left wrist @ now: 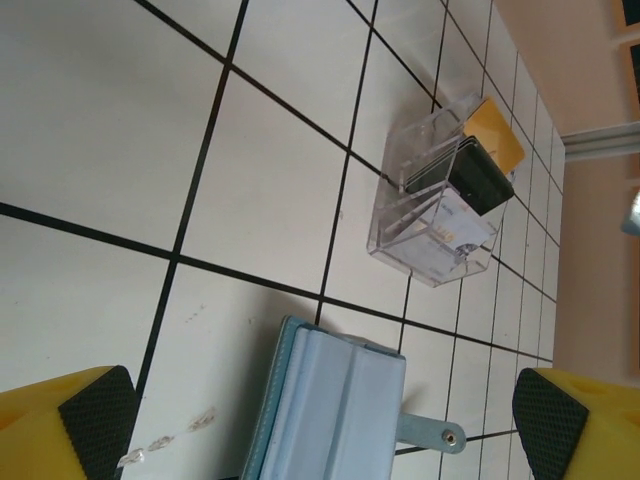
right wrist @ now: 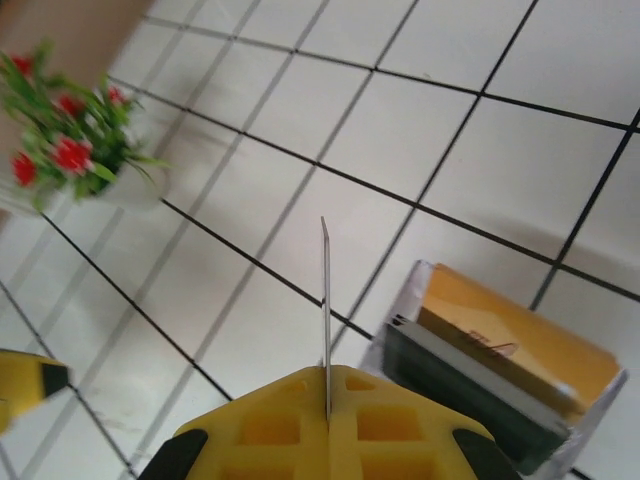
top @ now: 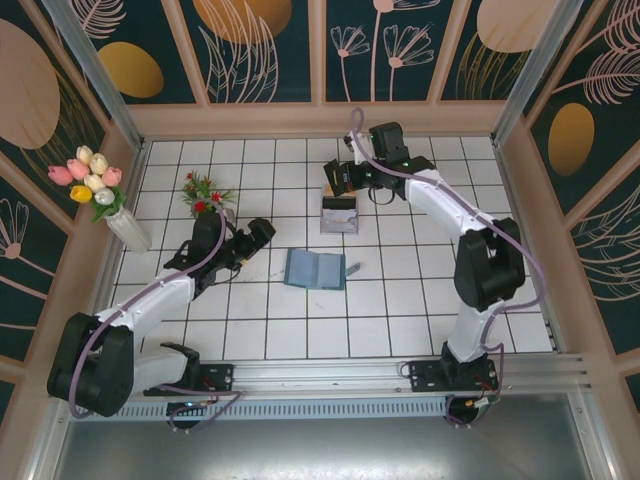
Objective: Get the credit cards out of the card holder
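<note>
The card holder lies open on the tiles, pale blue inside faces up, its snap tab sticking out to one side. My left gripper hovers just left of it, open and holding nothing; in the left wrist view the card holder sits between the wide-apart fingertips. My right gripper is above the clear stand, shut on a thin pale credit card that I see edge-on, sticking up from the yellow jaws of the right gripper.
The clear stand holds a tan card, a dark one and a whitish one. A small pot of red flowers and a vase of tulips stand at the left. Wooden walls ring the tiled floor.
</note>
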Controlling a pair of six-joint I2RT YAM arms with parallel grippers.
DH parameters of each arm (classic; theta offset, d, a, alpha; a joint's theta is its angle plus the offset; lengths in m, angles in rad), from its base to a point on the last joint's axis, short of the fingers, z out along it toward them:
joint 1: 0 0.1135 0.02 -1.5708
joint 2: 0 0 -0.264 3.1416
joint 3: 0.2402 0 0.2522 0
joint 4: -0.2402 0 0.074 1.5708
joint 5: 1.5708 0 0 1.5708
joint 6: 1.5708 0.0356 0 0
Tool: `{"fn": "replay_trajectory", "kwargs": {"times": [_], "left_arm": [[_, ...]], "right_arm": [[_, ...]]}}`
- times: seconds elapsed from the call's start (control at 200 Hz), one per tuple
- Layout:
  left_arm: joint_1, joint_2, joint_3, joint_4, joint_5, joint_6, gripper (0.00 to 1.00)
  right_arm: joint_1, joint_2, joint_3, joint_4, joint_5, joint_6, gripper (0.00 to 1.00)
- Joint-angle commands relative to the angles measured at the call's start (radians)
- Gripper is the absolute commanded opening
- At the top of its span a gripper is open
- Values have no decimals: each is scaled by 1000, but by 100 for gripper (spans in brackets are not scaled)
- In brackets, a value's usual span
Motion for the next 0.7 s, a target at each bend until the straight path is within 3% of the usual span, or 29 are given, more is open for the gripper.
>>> {"fn": "replay_trajectory", "kwargs": {"times": [0.0, 0.18, 0.435, 0.57, 0.696], "left_arm": [[5, -17, -14, 1, 0, 21, 99], [4, 1, -9, 13, 10, 25, 99], [4, 29, 14, -10, 17, 30, 99], [4, 31, 30, -25, 26, 32, 99], [5, 33, 44, -23, 28, 35, 99]], "right_arm": [[-5, 54, 92, -111, 34, -217, 0], [-4, 98, 167, -168, 47, -418, 0], [2, 155, 287, -391, 11, -806, 0], [1, 157, 261, -314, 93, -829, 0], [2, 169, 271, -345, 63, -878, 0]]}}
